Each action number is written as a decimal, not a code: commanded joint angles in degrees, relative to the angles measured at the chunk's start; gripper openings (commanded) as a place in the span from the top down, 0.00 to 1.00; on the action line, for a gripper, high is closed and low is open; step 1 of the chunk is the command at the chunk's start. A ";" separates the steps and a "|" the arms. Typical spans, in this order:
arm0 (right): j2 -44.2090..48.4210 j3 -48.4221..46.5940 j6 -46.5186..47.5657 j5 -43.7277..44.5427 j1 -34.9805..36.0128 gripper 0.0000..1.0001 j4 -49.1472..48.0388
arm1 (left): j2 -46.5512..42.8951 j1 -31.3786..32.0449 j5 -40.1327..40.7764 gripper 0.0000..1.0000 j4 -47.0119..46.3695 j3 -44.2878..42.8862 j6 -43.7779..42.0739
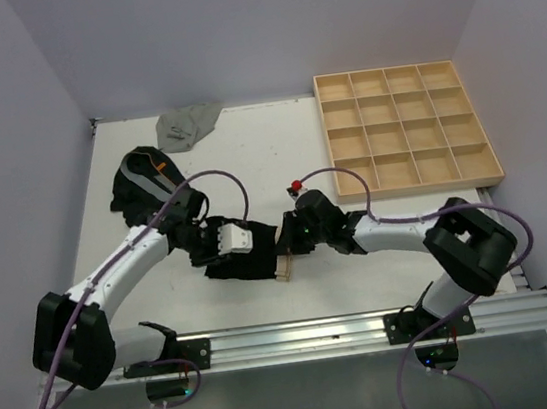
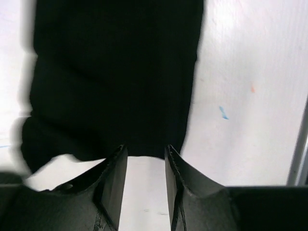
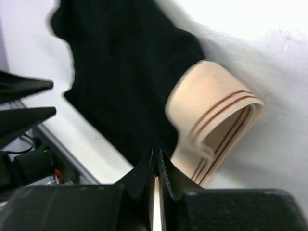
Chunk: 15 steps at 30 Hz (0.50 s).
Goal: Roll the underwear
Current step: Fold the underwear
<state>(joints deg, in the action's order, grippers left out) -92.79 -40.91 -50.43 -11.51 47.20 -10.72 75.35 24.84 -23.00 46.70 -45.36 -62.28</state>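
One white tabletop [image 1: 277, 154], pale lilac walls [image 1: 260, 25] — left gripper [image 2: 146, 151] parted, empty, at the edge of black cloth briefs [image 2: 110, 72]; right gripper [image 3: 156, 156] nearly closed beside their tan striped waistband [image 3: 216, 120] — pale wooden grid tray [image 1: 452, 184] far right.

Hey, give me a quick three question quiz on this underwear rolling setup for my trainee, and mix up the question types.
1. True or false: the left end effector stands open with nothing between its fingers.
2. Where is the grey underwear? A) at the far edge, left of the wooden tray; B) inside it; C) on the floor.
3. What colour is the waistband on the black underwear?
Key: 1 true; 2 A; 3 tan, with brown stripes.
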 commanded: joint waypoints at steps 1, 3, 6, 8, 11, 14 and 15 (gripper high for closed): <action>8.23 -5.32 5.16 0.69 0.26 0.87 6.31 | -6.17 -1.54 -7.05 0.59 2.43 -9.64 4.09; 11.66 -8.56 7.97 3.32 0.09 0.82 10.53 | -7.23 -2.42 -7.93 0.53 0.86 -13.51 8.63; 12.90 -12.87 12.02 7.97 -0.18 0.71 18.44 | -7.41 -4.53 -7.76 0.44 -5.11 -15.02 15.75; 12.38 -14.11 13.34 8.87 -1.32 0.69 20.81 | -6.10 -6.29 -7.49 0.43 -10.89 -14.41 19.72; 10.36 -14.29 12.56 8.87 -3.95 0.68 20.83 | -2.41 -9.10 -6.53 0.44 -18.01 -13.96 28.51; 8.51 -11.49 8.87 7.46 -6.59 0.67 18.81 | 2.77 -13.49 -7.32 0.48 -22.52 -15.45 39.48; 8.16 -10.87 8.25 7.29 -6.94 0.65 18.11 | 4.26 -15.24 -8.10 0.48 -23.40 -15.54 40.82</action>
<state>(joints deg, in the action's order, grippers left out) -83.15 -53.65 -40.42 -5.06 41.63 6.11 76.34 13.56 -29.39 31.16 -59.64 -33.71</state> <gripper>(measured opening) 0.342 0.527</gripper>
